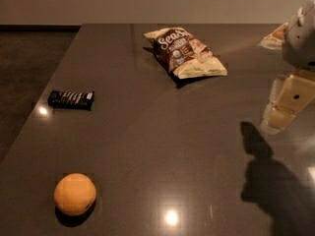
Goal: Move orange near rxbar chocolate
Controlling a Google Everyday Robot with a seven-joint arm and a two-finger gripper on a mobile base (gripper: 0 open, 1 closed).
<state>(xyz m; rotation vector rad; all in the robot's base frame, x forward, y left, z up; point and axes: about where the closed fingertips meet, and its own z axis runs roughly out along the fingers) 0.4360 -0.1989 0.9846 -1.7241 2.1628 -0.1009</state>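
Observation:
The orange (75,193) sits on the dark table near the front left corner. The rxbar chocolate (71,99), a small black bar with white lettering, lies flat near the left edge, farther back than the orange. My gripper (281,116) hangs above the right side of the table, far from both, and holds nothing that I can see.
A brown-and-cream chip bag (186,51) lies at the back centre of the dark table (157,132). The arm's shadow (268,176) falls on the front right. The table's left edge runs beside the bar. A pale gripper finger hangs at the far right.

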